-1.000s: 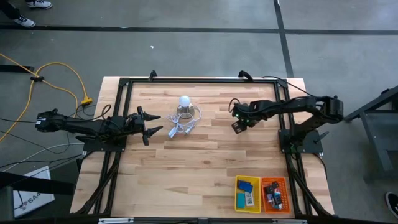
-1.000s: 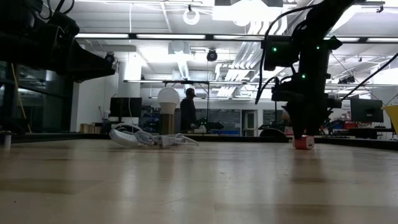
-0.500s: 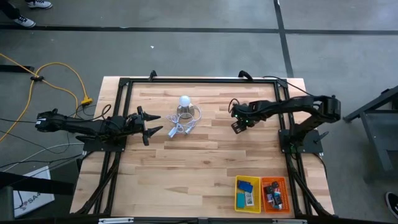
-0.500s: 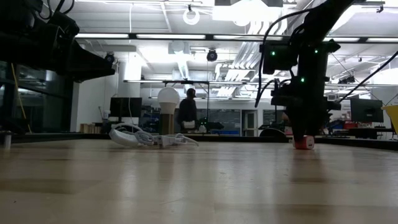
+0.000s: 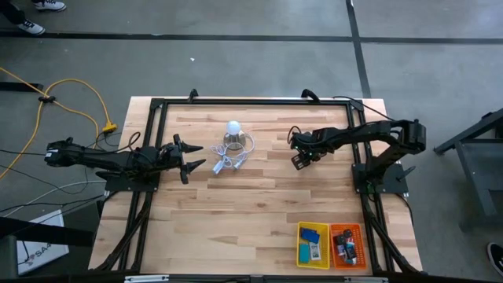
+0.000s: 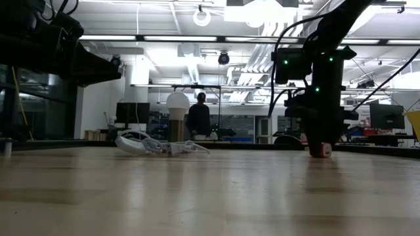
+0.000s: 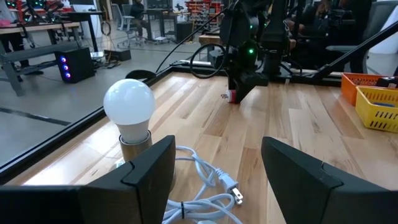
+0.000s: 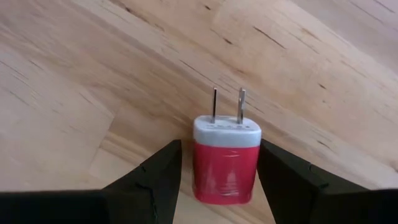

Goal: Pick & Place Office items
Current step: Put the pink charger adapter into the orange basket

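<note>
Right end effector [image 8: 217, 177] is down over a small red-and-white plug adapter [image 8: 225, 158], fingers spread with one on each flat red side, a thin gap showing on both sides, so not clamped yet. The adapter lies on the counter [image 5: 259, 196] with its two metal prongs [image 8: 227, 104] pointing away from the wrist. My read: hard plastic shell, light, rigid, won't deform; the glossy red sides look a bit slick, so a square pinch across the red body, about mid-length, is the safe hold. Stay off the prongs and off the white cap end, since a grip too near either end could let it pivot or squirt out. From overhead the same right end effector [image 5: 301, 159] sits in the right half of the counter, toward the far edge, and the low view shows the red adapter [image 6: 319, 150] on the wood right under that arm. Placement targets, judging by the task: yellow tray [image 5: 313, 245] and orange tray [image 5: 346, 244] at the near right corner, both already holding small items. Well apart from the adapter, a white bulb [image 5: 233, 127] on a metallic base with a looped white cord [image 5: 228, 161] sits mid-counter. Left end effector [image 5: 187, 159] hovers just beside that cord, fingers apart, nothing held. A person [image 6: 196, 120] stands in the room beyond the counter.
</note>
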{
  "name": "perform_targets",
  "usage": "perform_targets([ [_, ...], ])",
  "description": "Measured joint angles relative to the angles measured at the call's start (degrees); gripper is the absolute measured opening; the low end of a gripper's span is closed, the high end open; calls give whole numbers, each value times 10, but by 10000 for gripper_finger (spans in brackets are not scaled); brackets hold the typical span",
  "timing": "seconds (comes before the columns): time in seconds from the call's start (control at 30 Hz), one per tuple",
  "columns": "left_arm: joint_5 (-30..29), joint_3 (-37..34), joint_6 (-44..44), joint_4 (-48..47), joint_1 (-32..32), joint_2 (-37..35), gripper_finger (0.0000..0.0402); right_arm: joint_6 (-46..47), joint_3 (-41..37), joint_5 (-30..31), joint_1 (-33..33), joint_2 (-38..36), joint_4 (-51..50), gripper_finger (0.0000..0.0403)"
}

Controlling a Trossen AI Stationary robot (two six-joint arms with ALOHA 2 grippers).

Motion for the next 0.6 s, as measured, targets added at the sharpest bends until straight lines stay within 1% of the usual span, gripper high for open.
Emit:
perform_targets([
  [0.3,0,0,0,0,0,0,230,-5,0,0,0,0,0,185],
  [0.6,0,0,0,0,0,0,230,-10,0,-1,0,0,0,125],
])
